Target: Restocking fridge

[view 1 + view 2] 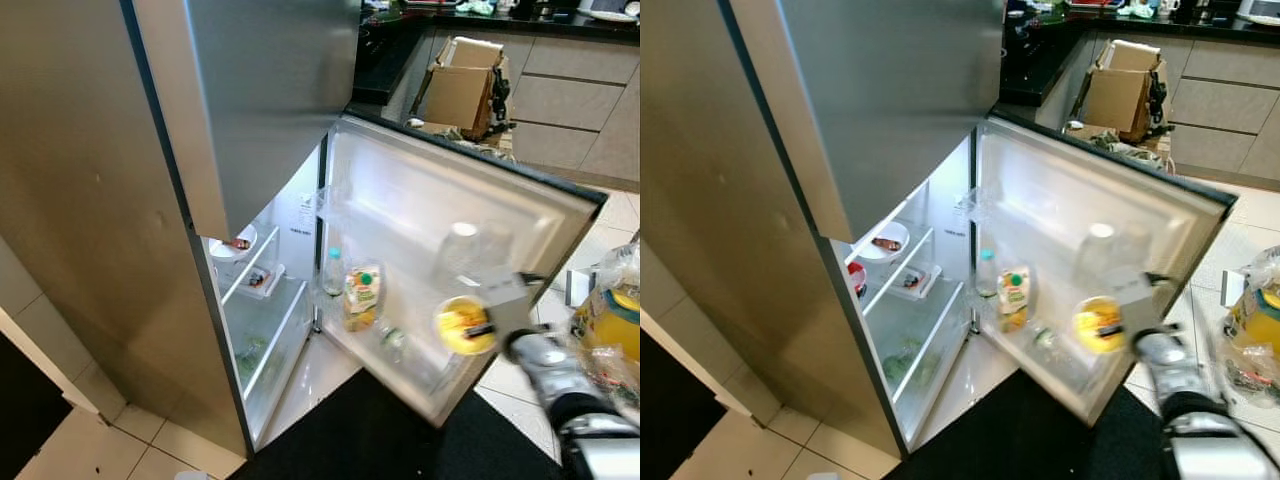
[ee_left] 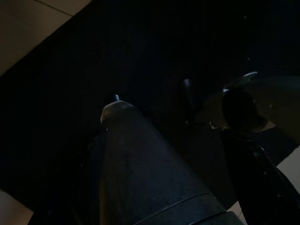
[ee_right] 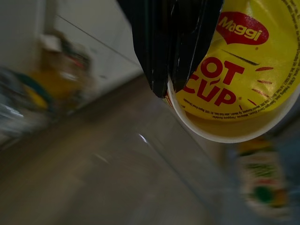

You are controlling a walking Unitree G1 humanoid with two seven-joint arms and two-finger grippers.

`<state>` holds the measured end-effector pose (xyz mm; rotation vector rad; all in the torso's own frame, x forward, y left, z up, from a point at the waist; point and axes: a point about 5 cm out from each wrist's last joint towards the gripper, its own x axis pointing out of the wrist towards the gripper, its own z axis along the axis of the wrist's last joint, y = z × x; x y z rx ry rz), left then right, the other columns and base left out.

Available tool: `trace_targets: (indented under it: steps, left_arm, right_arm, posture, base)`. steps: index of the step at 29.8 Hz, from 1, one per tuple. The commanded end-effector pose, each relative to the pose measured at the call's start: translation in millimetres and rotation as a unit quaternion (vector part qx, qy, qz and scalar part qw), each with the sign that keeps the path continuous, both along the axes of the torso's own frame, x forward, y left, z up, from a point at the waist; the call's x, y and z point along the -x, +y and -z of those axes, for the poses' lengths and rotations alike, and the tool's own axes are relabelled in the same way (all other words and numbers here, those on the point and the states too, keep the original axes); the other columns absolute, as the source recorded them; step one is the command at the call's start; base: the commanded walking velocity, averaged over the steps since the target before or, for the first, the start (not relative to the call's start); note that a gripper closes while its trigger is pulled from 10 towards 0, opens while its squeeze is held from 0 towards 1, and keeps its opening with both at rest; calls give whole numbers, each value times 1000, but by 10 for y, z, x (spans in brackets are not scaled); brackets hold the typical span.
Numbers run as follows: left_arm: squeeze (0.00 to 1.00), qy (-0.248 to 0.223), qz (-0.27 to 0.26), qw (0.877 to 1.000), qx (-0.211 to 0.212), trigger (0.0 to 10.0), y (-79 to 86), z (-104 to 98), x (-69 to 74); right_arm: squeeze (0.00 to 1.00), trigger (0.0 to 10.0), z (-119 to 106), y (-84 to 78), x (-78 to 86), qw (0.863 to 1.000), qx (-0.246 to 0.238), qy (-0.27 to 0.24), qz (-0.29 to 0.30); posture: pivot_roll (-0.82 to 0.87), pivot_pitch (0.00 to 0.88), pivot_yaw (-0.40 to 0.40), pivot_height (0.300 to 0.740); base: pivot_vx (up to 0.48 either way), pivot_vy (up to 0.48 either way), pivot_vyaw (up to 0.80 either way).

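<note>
- The right gripper (image 1: 478, 330) holds a yellow cup of instant noodles (image 1: 463, 325) just above the lower shelf of the open fridge door (image 1: 480, 215); in the right wrist view its black fingers (image 3: 168, 42) are closed together on the cup's rim, at the edge of the yellow lid (image 3: 243, 61) printed with red letters.
- The cup is tipped so that its lid faces the camera in the head views, and it is held near the outer end of the door shelf, close to the door's free edge.
- Further in on the same door shelf stand a juice carton (image 1: 361, 297) with a green cap and, beside it toward the hinge, a clear bottle (image 1: 332, 272); a smaller bottle (image 1: 392, 343) lies low between the carton and the cup.
- A tall clear container (image 1: 456, 255) stands in the door just above and behind the cup.
- Inside the fridge body (image 1: 100, 230), a white bowl (image 1: 883, 242) with food rests on the upper shelf, a small tray (image 1: 912, 281) sits on the shelf below, and greens show in the bottom drawer (image 1: 908, 362).
- A plastic bag (image 1: 610, 320) with yellow contents lies on the tiled floor to the robot's right, near the door.
- Folded cardboard boxes (image 1: 462, 85) lean against the kitchen cabinets behind the door.
- The left gripper (image 2: 154, 173) hangs in the dark over a black mat (image 1: 390, 440); whether its fingers are open or closed cannot be told.
</note>
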<state>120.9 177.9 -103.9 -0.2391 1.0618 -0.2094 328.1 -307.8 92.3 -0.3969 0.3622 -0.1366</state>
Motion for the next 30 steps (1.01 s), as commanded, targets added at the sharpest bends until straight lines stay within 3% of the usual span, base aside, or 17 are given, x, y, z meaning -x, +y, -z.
trace_targets:
  steps: [1,13,18,20,21,23,25,27,28,30]
  left_arm:
    - [0,21,6,1000,1,10000,-14,36,107]
    - [0,20,13,1000,1,10000,-37,34,93]
    - [0,20,14,1000,-1,10000,-31,34,93]
    - [0,20,14,1000,-1,10000,-32,34,94]
    - [0,20,14,1000,-1,10000,-32,34,94]
    - [0,19,14,1000,-1,10000,-34,34,93]
    - [0,19,14,1000,-1,10000,-34,34,93]
    - [0,17,19,1000,-2,10000,-35,33,94]
    - [0,17,19,1000,-2,10000,-35,33,94]
    - [0,16,27,1000,-3,10000,-37,32,95]
  right_arm:
    - [0,10000,105,37,44,1000,-19,14,2]
    - [0,10000,505,479,154,991,-91,66,-74]
    - [0,10000,747,604,308,985,-105,113,-81]
    - [0,10000,1025,722,545,976,-123,162,-82]
    - [0,10000,1025,722,545,976,-123,162,-82]
    - [0,10000,1215,811,738,968,-135,197,-83]
    - [0,10000,1215,811,738,968,-135,197,-83]
    - [0,10000,1423,914,990,956,-151,239,-83]
    - [0,10000,1423,914,990,956,-151,239,-83]
    - [0,10000,1586,963,1230,944,-152,280,-79]
  posture:
    - [-72,26,19,740]
    - [-75,26,22,740]
    - [-76,27,23,740]
    - [-73,26,20,740]
    - [-73,26,20,740]
    - [-73,26,20,740]
    - [-73,26,20,740]
    - [-71,26,18,740]
    - [-71,26,18,740]
    - [-74,28,19,740]
  base:
    - [0,0,0]
    - [0,0,0]
    - [0,0,0]
    - [0,0,0]
    - [0,0,0]
    - [0,0,0]
    - [0,0,0]
    - [0,0,0]
    - [0,0,0]
    - [0,0,0]
